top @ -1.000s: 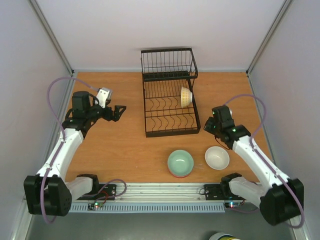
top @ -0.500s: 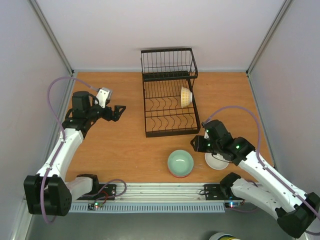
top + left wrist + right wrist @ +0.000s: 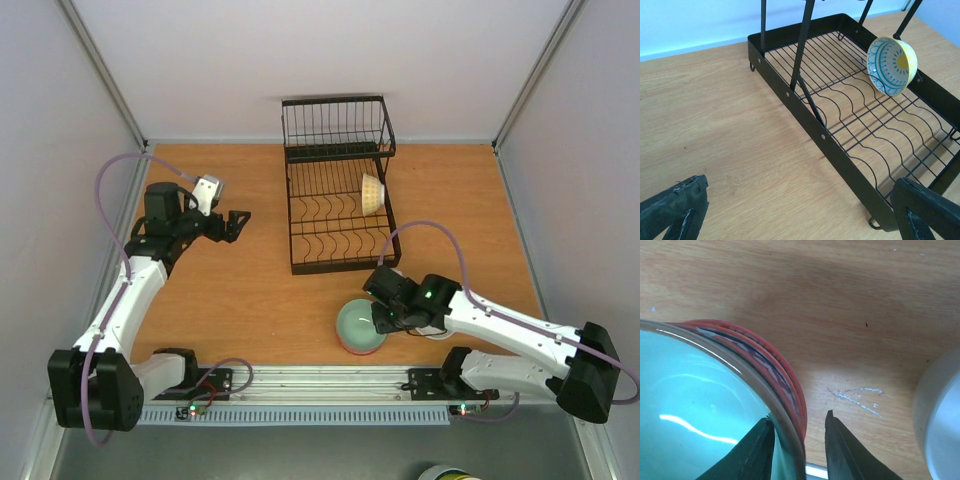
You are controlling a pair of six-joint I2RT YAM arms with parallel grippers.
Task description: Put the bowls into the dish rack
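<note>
A pale green bowl (image 3: 358,323) sits nested in a red-patterned bowl (image 3: 357,351) near the table's front edge. My right gripper (image 3: 378,318) is open and straddles their right rim. In the right wrist view one finger is inside the green bowl (image 3: 690,405). The other finger is outside the red bowl (image 3: 782,372), with a small gap to it; my right gripper (image 3: 798,416) is not clamped. A white bowl (image 3: 940,420) lies just to the right. A blue-rimmed bowl with a yellow centre (image 3: 372,193) stands on edge in the black dish rack (image 3: 335,215). My left gripper (image 3: 238,222) is open and empty, left of the rack.
The left wrist view shows the rack's near wall (image 3: 840,150) and the blue-and-yellow bowl (image 3: 891,65) leaning among the tines. The rack's upright basket section (image 3: 336,125) stands at the back. Grey walls enclose the table on three sides.
My right arm has swung left and down from beside the rack, over the white bowl, to the green bowl's right rim. The left arm has not moved.
</note>
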